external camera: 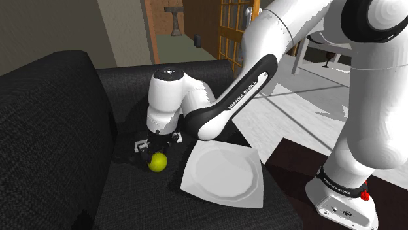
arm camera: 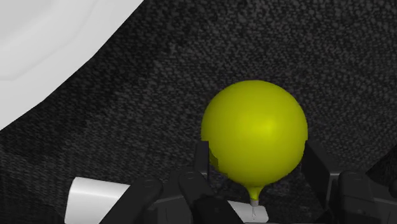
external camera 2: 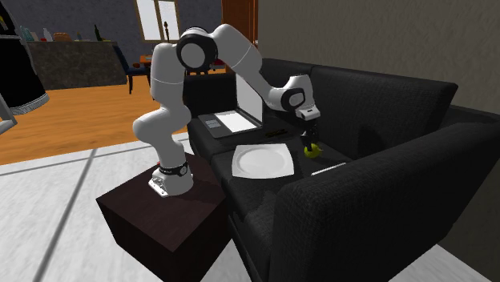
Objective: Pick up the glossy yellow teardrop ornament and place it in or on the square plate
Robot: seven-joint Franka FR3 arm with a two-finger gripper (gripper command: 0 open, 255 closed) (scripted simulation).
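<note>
Presently, the yellow ornament (external camera: pixel 157 161) is clamped at both sides by the claw (external camera: pixel 157 151) on the sofa seat (external camera: pixel 131 196), just beside the plate (external camera: pixel 222 173), evidently so that a short lift and transfer is allowed.

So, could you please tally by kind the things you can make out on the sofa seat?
Ornament: 1
Plate: 1
Laptop: 1
Slim light item, too small to name: 1
Total: 4
</note>
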